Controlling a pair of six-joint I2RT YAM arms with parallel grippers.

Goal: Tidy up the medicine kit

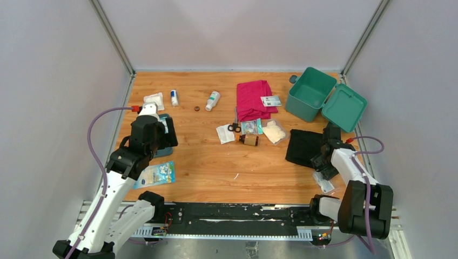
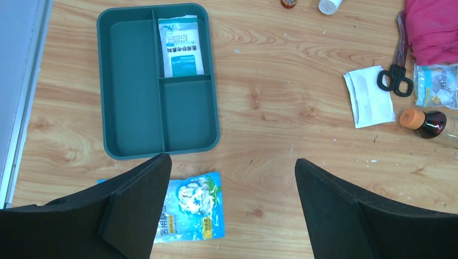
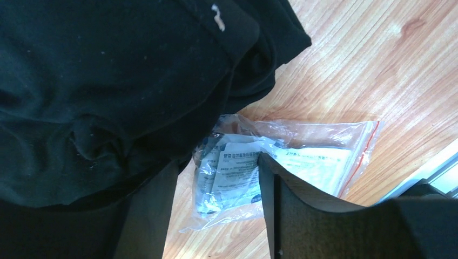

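Black cloth [image 3: 108,81] apparently overlaps the clear bag [image 3: 308,156]; its other side lies free

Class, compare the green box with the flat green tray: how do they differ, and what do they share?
The box is deep, with a hinged lid lying open; the tray is shallow, lidless and split into compartments. The box looks empty; the tray holds a white packet. Both are rectangular green plastic.
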